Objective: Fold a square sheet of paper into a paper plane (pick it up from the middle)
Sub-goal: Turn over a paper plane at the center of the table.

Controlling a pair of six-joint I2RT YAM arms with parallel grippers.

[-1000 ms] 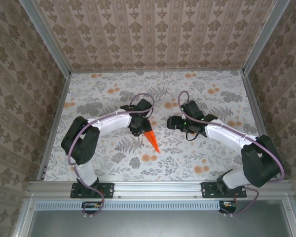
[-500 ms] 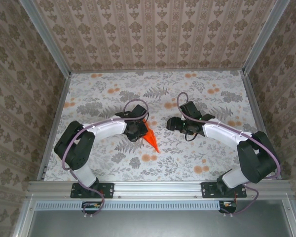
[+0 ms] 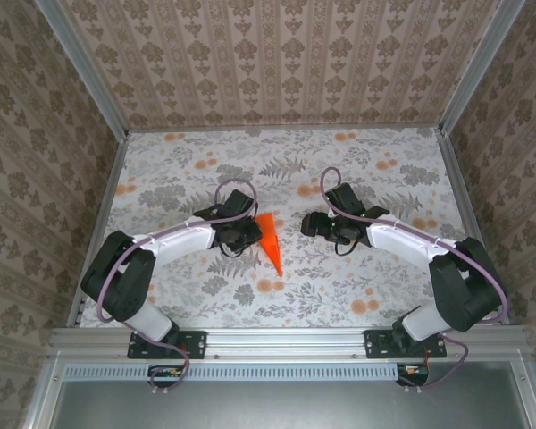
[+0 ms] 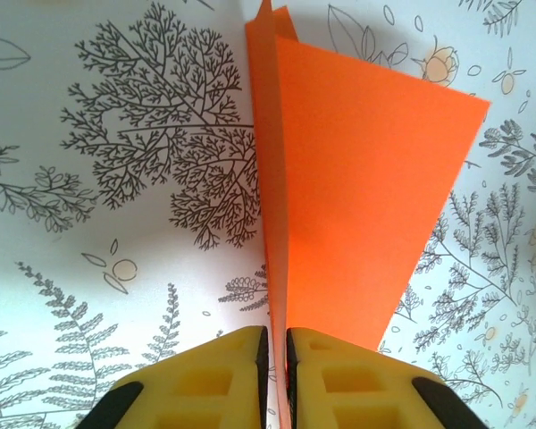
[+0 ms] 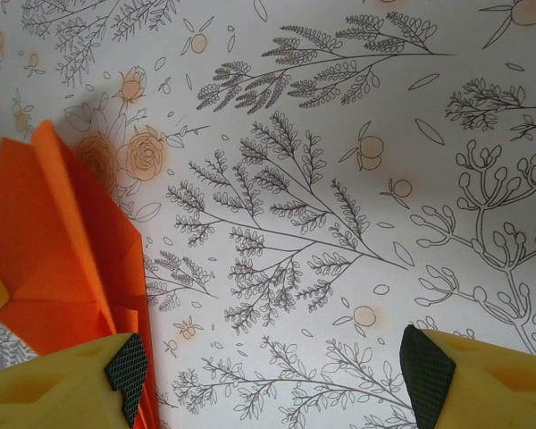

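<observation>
The square sheet of paper is folded into a vivid orange paper plane (image 3: 269, 239) in the middle of the table, its tip pointing toward the near edge. My left gripper (image 3: 250, 234) is at the plane's left side. In the left wrist view the yellow fingers (image 4: 216, 375) are pinched on the plane's centre fold, and one wing (image 4: 357, 197) spreads to the right over the cloth. My right gripper (image 3: 311, 223) hangs open just right of the plane and holds nothing. In the right wrist view the plane (image 5: 58, 241) sits beside the left finger of that gripper (image 5: 272, 366).
A flower-printed tablecloth (image 3: 375, 277) covers the table. Patterned walls and aluminium rails (image 3: 98, 223) close in the left, right and far sides. Both arm bases sit at the near rail (image 3: 277, 335).
My left gripper has closed on the plane's fold and drawn back to the left. The plane has turned so its wing shows wider. The right gripper has shifted slightly and stays open.
</observation>
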